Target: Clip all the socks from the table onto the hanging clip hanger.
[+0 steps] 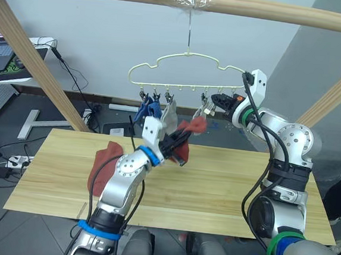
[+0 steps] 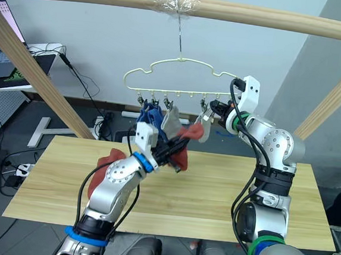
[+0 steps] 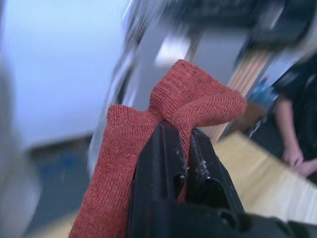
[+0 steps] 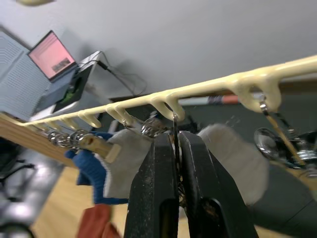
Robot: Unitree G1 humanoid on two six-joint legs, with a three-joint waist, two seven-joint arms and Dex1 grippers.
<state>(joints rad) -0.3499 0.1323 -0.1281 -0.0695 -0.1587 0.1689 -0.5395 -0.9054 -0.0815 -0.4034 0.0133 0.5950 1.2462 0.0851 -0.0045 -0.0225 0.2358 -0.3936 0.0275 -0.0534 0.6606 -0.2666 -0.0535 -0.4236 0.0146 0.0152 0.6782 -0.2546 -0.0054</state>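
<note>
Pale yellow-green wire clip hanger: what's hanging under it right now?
Under the pale yellow-green wire clip hanger: blue knit socks on the robot's-left clips and light grey knit socks on clips either side of the middle. Overlap hides their count. The left gripper raises a rust-red knit sock; the right gripper pinches a clip.

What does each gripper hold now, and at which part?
The left gripper pinches a rust-red knit sock at a fold near its raised end. The right gripper squeezes a small metal clip on the pale wire hanger.
</note>
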